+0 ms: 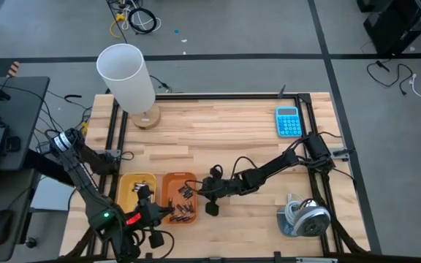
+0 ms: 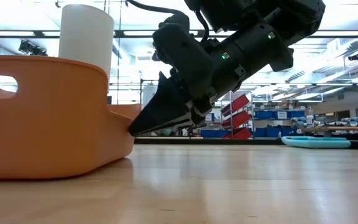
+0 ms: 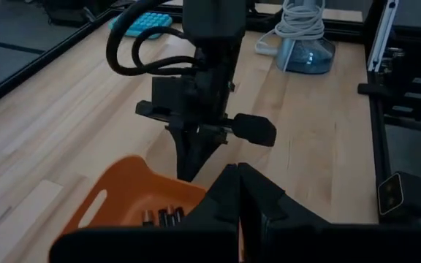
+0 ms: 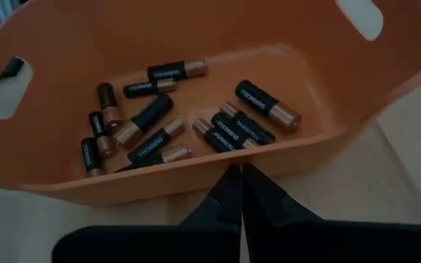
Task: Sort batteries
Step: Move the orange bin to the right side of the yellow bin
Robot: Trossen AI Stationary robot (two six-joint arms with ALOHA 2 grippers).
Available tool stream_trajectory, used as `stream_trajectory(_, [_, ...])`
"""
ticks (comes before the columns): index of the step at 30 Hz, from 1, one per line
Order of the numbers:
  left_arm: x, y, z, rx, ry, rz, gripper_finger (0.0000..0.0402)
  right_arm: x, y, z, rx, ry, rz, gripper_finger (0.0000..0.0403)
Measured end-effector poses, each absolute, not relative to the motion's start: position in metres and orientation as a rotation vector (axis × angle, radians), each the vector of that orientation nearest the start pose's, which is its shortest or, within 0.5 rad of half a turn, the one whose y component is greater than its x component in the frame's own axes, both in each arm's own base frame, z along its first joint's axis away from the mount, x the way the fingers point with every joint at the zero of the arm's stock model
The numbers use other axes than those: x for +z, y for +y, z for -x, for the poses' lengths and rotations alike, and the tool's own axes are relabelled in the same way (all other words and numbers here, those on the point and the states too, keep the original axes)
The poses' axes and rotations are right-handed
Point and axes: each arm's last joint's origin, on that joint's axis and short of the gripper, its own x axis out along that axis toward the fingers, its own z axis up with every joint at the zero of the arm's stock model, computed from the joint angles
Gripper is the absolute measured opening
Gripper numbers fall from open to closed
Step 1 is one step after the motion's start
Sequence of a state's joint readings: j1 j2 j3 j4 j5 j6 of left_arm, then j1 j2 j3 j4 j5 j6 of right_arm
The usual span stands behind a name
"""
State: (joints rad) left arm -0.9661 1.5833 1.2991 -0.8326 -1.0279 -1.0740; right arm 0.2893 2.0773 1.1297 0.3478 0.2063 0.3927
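An orange bin (image 4: 196, 44) holds several black-and-copper batteries (image 4: 225, 131), which lie loose on its floor. A yellow bin (image 1: 136, 191) stands beside it on the left. My right gripper (image 4: 240, 175) is shut. It slants down from the table's right, with its tips at the orange bin's right-hand rim (image 2: 126, 121). My left gripper (image 3: 238, 179) is also shut, with nothing between its fingers. It hangs above the near side of the orange bin (image 3: 134, 190) and points toward the right arm (image 3: 203, 95). My right gripper's shut fingertips (image 2: 135, 129) stand at the outer edge of the orange bin's rim (image 4: 283, 150). They come at it slanting down from the table's right. I cannot tell whether they touch the rim. My left gripper touches nothing.
A white cylinder on a wooden base (image 1: 126, 77) stands at the far left. A blue calculator (image 1: 289, 121) lies at the far right, and a cable coil on a blue stand (image 1: 304, 215) is at the near right. Bare wood lies between them.
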Motion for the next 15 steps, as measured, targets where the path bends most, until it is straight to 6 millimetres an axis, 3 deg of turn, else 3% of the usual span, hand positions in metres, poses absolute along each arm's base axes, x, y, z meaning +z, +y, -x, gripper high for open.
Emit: stream_trajectory(15, [0.2825, -0.2415, -0.1975, 0.359, 0.454, 0.093, 0.0000, 0.1195, 0.1103, -0.4071, 0.088, 0.563, -0.148, 0.0000])
